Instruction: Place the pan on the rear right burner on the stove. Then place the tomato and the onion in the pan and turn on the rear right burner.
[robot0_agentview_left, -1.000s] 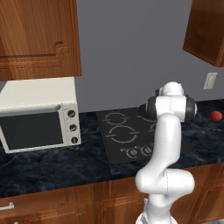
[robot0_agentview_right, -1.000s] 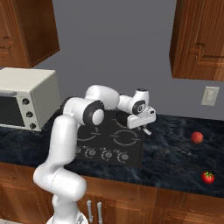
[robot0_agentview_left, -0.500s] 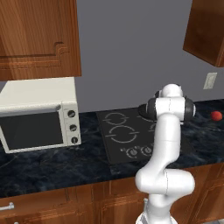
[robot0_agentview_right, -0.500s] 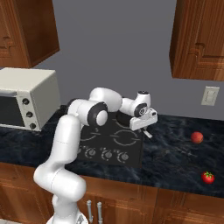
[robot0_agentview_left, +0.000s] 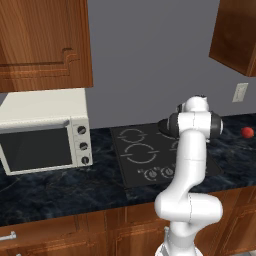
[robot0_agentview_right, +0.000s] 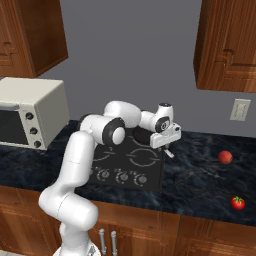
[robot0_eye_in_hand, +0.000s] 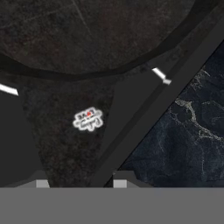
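From the left: the microwave stands clear of the work; the stove lies at the middle of the table. The pan sits on the rear right burner, its handle pointing out between the fingertips. The jaws stand narrowly apart astride the handle; whether they grip it cannot be told. Judged step: release. Open fully, then lift straight up off the handle so the pan is not dragged off the ring. The onion and tomato lie well apart to the right.
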